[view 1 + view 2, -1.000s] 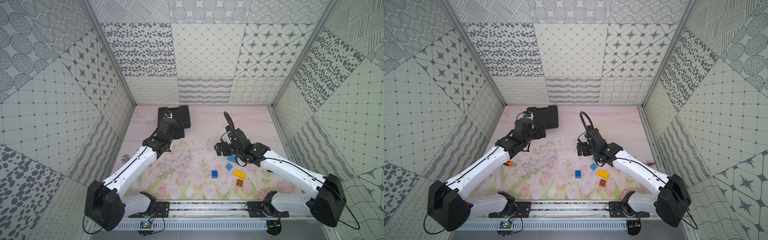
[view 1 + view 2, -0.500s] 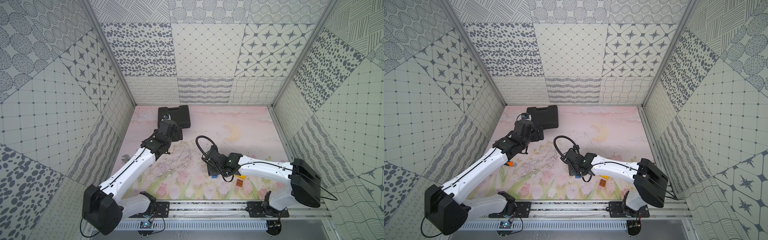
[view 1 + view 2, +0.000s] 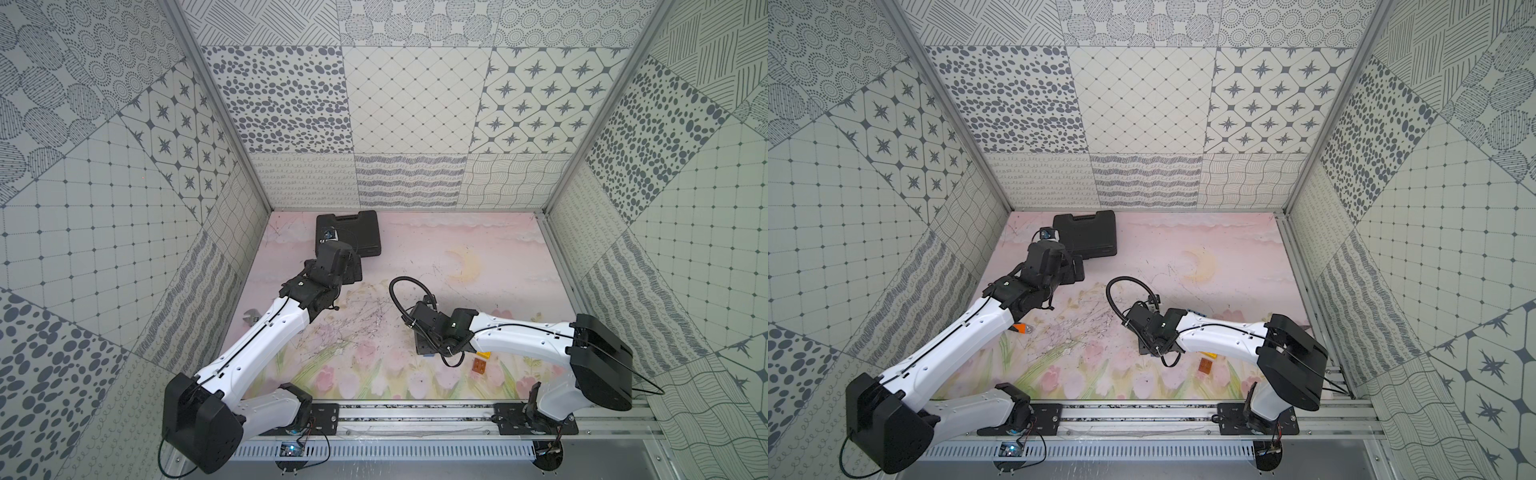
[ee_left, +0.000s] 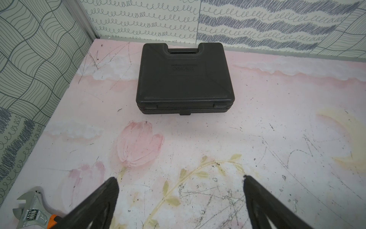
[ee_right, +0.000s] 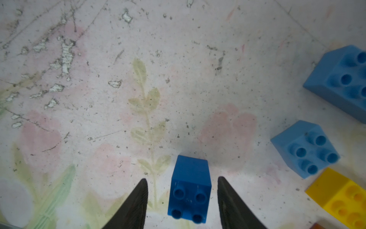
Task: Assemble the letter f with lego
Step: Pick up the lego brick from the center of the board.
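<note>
In both top views my right wrist covers what is under it. Of the lego only the brown-orange brick (image 3: 480, 366) and an edge of the yellow brick (image 3: 483, 355) show there, low and right of centre on the painted mat (image 3: 457, 257). My right wrist camera shows the rest. My right claw (image 5: 182, 178) stands partly open around the darker blue brick (image 5: 189, 194), which sits studs-up on the mat with one finger on each side. There is a visible gap on both sides, wider on one, so I touch nothing and grip nothing. Near it, apart from one another, lie two light blue bricks, the smaller (image 5: 305, 148) and the larger (image 5: 344, 79), with the yellow one just beside the smaller; no two bricks are joined. My left wrist camera shows what the top views half hide behind my left arm: the closed black case (image 4: 185, 79) lying flat near the back wall and an orange-handled wrench (image 4: 29, 210) by the side wall. My left claw (image 4: 179, 178) is spread wide over bare mat, empty.
</note>
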